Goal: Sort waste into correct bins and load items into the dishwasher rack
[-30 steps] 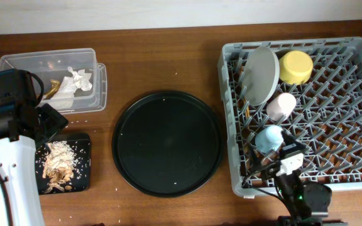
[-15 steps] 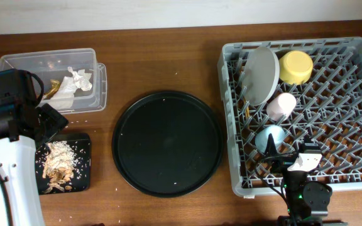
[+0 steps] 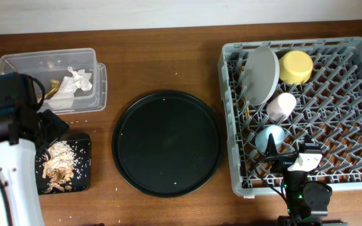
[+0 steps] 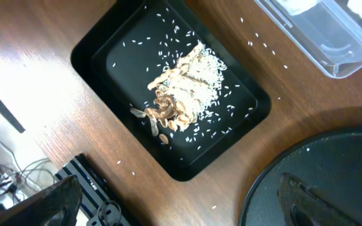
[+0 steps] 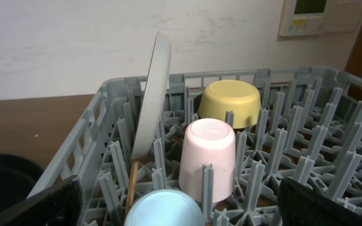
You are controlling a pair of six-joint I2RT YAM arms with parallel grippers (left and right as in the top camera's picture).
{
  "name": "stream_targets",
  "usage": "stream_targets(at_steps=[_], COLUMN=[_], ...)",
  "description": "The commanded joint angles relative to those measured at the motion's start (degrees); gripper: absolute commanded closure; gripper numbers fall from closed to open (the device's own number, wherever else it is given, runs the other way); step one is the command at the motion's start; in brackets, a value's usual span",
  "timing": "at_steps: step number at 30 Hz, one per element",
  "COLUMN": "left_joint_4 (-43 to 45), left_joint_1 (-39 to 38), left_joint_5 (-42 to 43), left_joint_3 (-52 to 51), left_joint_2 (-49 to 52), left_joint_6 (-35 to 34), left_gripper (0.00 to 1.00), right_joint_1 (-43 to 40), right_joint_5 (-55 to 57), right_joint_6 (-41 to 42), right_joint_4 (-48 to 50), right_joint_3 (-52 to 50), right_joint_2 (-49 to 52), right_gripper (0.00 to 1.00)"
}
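Note:
The grey dishwasher rack (image 3: 357, 182) holds the pale grey plate (image 3: 260, 75) on edge, the yellow bowl (image 3: 295, 66), the pink cup (image 3: 281, 105) and the blue cup (image 3: 269, 137), all upside down. The chopsticks (image 5: 131, 182) lean beside the plate (image 5: 153, 94). My right gripper (image 3: 286, 158) is open and empty just in front and to the right of the blue cup (image 5: 165, 210). The napkin (image 3: 79, 78) and a brownish-yellow scrap (image 3: 54, 88) lie in the clear tub (image 3: 99, 88). Crumbs (image 4: 181, 94) lie in the shallow black tray (image 4: 99, 44). My left gripper (image 3: 50, 122) is open and empty above it.
The large round black tray (image 3: 166, 143) sits in the middle of the table, between the bins and the rack. A few loose grains lie on the wood around the shallow tray. The table's front edge and cables show in the left wrist view (image 4: 5, 169).
My right gripper has moved to the right, away from the blue cup. My left arm has shifted slightly toward the front.

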Motion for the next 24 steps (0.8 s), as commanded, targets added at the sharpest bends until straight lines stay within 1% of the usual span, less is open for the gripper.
stream_targets(at_steps=[1,3,4,6,7,8,9,10,12,13,15,16,18,20,21,23,24], left_joint_4=[2.1,9.2,12.8,25.1,29.1,30.4,29.7,26.6,26.7,26.8,28.3,30.6,39.1,45.1,49.9,61.8,69.4], left_joint_1=[0.1,-2.0,-3.6,-9.4,-10.7,-10.8,-10.7,-10.8,-10.8,-10.8,-10.8,-10.8,-10.8,-10.8,-10.8,-10.8,-10.8], left_joint_5=[-0.8,0.9,3.0,9.5,10.4,10.2,9.9,10.0,9.9,10.0,10.8,13.5,22.3,24.2,26.0,27.6,27.6], left_joint_3=[-6.5,-16.6,-20.7,-32.7,-37.4,-41.1,-43.2,-43.9,-44.0,-45.2,-49.1,-51.5,-57.4,-62.4,-65.5,-71.5,-75.3], left_joint_2=[-8.1,-15.3,-18.5,-28.8,-33.7,-38.5,-41.7,-44.1,-44.9,-45.7,-50.7,-54.1,-61.5,-65.0,-66.1,-67.9,-69.5], left_joint_6=[2.1,3.1,6.2,13.0,13.7,13.7,13.7,13.7,13.7,18.0,23.4,25.9,31.7,31.6,31.6,31.6,31.6], left_gripper=[0.01,0.01,0.01,0.01,0.01,0.01,0.01,0.01,0.01,0.01,0.01,0.01,0.01,0.01,0.01,0.01,0.01], right_joint_1=[-0.4,-0.4,-0.4,-0.4,-0.4,-0.4,-0.4,-0.4,-0.4,-0.4,-0.4,-0.4,-0.4,-0.4,-0.4,-0.4,-0.4], right_joint_5=[0.9,0.9,0.9,0.9,0.9,0.9,0.9,0.9,0.9,0.9,0.9,0.9,0.9,0.9,0.9,0.9,0.9], right_joint_6=[0.0,0.0,0.0,0.0,0.0,0.0,0.0,0.0,0.0,0.0,0.0,0.0,0.0,0.0,0.0,0.0,0.0], right_joint_4=[-0.2,-0.2,-0.2,-0.2,-0.2,-0.2,-0.2,-0.2,-0.2,-0.2,-0.2,-0.2,-0.2,-0.2,-0.2,-0.2,-0.2], right_joint_3=[-0.4,-0.4,-0.4,-0.4,-0.4,-0.4,-0.4,-0.4,-0.4,-0.4,-0.4,-0.4,-0.4,-0.4,-0.4,-0.4,-0.4], right_joint_2=[-0.5,-0.5,-0.5,-0.5,-0.5,-0.5,-0.5,-0.5,-0.5,-0.5,-0.5,-0.5,-0.5,-0.5,-0.5,-0.5,-0.5], right_gripper=[0.01,0.01,0.01,0.01,0.01,0.01,0.01,0.01,0.01,0.01,0.01,0.01,0.01,0.01,0.01,0.01,0.01])
